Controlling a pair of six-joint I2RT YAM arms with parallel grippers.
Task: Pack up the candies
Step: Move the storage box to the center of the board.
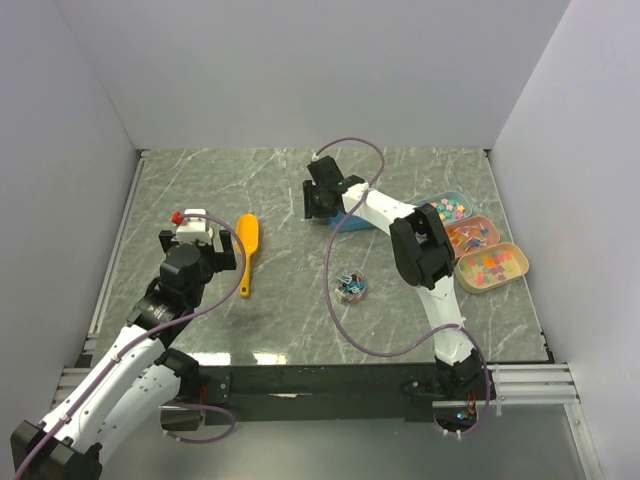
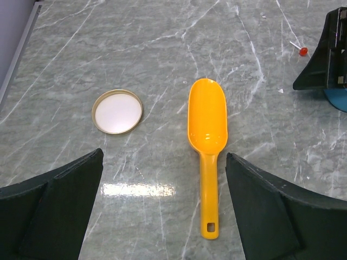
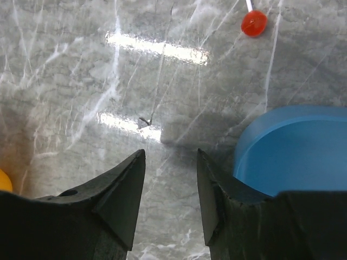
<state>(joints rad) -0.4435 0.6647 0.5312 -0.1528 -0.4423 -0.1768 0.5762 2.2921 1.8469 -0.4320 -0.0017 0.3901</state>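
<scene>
The left claw (image 2: 164, 158) is spread wide and the right claw (image 3: 171, 156) is narrowed to a small gap; nothing is held by either. One heap of candies (image 1: 350, 288), one yellow scoop (image 2: 206, 122), one round lid (image 2: 117, 111) and three trays (image 1: 523, 263) are counted on the tabletop (image 1: 250, 180). The candies are seen between the arms, well apart from both claws. The heap is roundish, so no long axis can be told.

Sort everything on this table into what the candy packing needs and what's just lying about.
For the job: candies and the three trays of sweets; probably also the yellow scoop and blue container.

Lying about: red ball-tipped stick; round lid, use unclear.
</scene>
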